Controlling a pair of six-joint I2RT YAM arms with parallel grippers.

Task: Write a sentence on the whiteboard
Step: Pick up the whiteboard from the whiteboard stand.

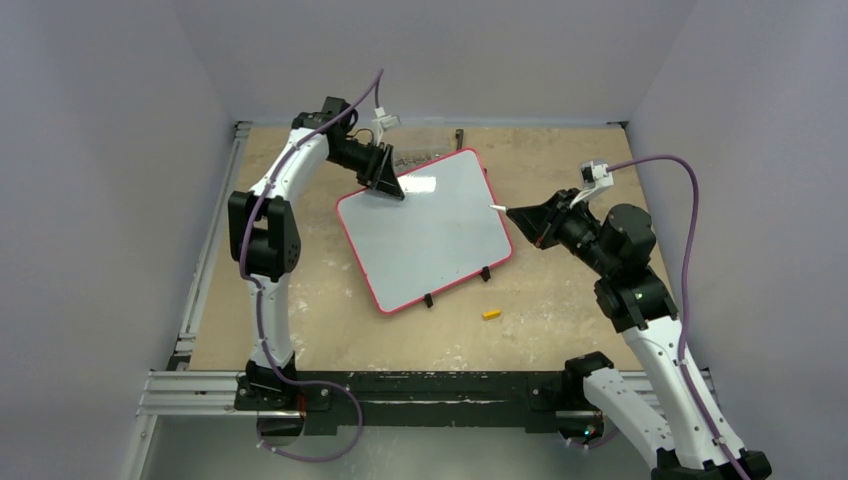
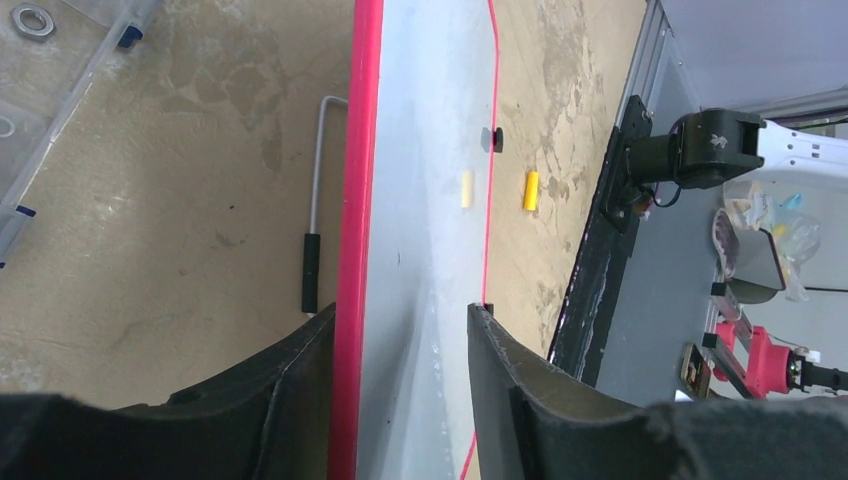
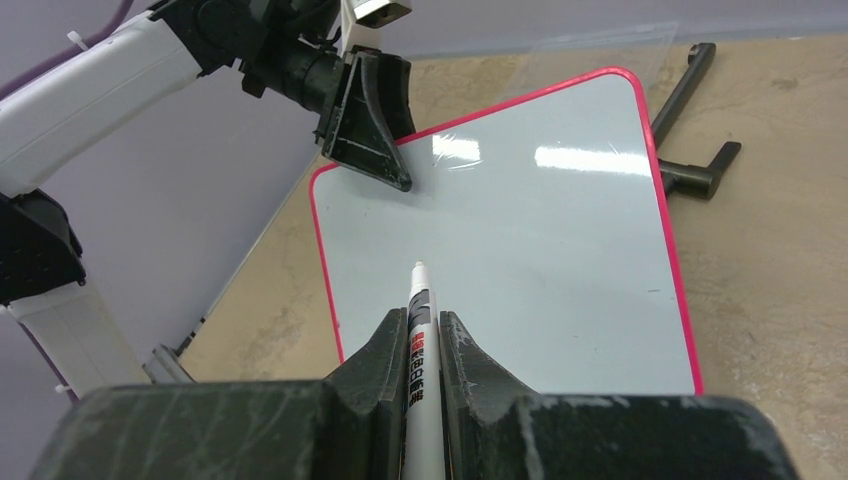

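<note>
- Two grippers on the job: right gripper [image 3: 422, 320] is clamped on a white marker [image 3: 418, 298], tip over the whiteboard [image 3: 540, 260] near its right edge; contact unclear.
- Left gripper [image 2: 401, 312]: jaws part-way apart, straddling the board's far-left corner; can't tell if it's gripping.
- Whiteboard is tilted up mid-counter [image 1: 570, 320], yellow cap [image 1: 491, 314] near its front edge.

arms [image 1: 272, 330]: shelled white, jointed black | cables [image 1: 690, 205]: purple, run along each | left pincer [image 1: 393, 187], right pincer [image 1: 520, 218]: black, wedge-shaped

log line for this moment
left gripper: astride whiteboard corner, grip unclear | right gripper: shut on marker, tip near whiteboard edge | whiteboard: blank | yellow cap: on table
</note>
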